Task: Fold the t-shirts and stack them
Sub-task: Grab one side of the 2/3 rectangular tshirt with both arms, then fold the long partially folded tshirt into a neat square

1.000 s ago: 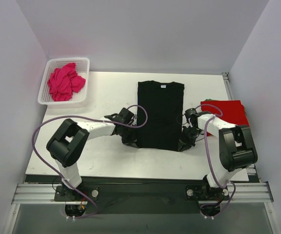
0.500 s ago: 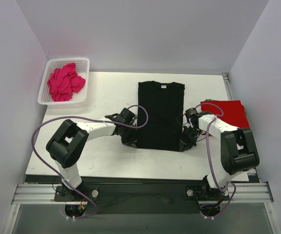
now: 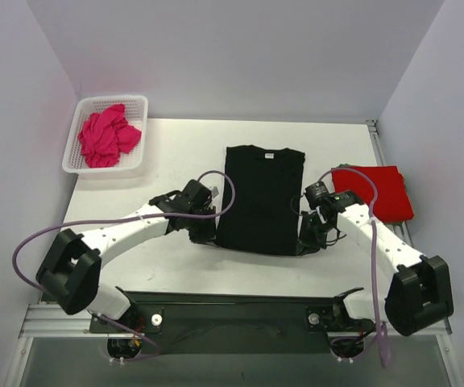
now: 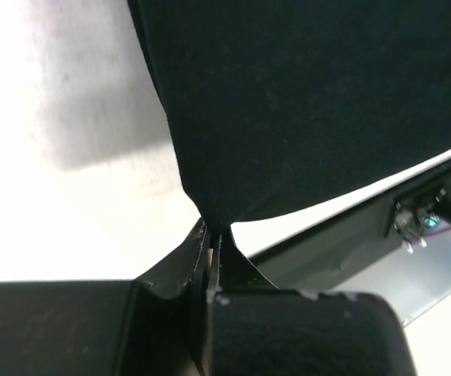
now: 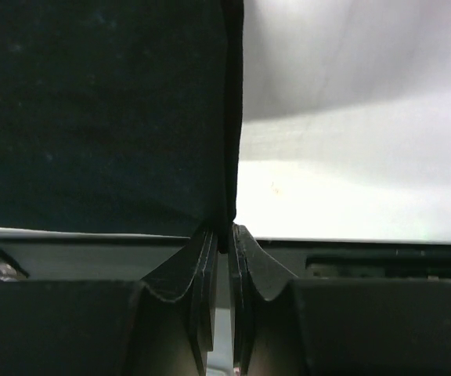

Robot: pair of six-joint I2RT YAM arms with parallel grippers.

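Observation:
The black t-shirt (image 3: 260,197) lies lengthwise in the middle of the table, folded into a narrow strip, collar at the far end. My left gripper (image 3: 208,234) is shut on its near left corner; in the left wrist view the black cloth (image 4: 304,102) hangs pinched between the fingertips (image 4: 214,235). My right gripper (image 3: 308,240) is shut on its near right corner; the cloth edge (image 5: 108,110) is clamped in the jaws. The near hem is lifted. The red t-shirt (image 3: 373,192) lies folded at the right. The magenta-pink t-shirt (image 3: 105,135) is crumpled in the basket.
The white mesh basket (image 3: 139,105) stands at the far left corner of the table. The white table's near edge (image 3: 216,286) meets a dark metal rail. Grey walls enclose the left, back and right sides.
Both arms have swung outward and lifted, raising the near hem of the black t-shirt. The shirt's collar end has shifted slightly toward the near edge. Both grippers stay shut on it.

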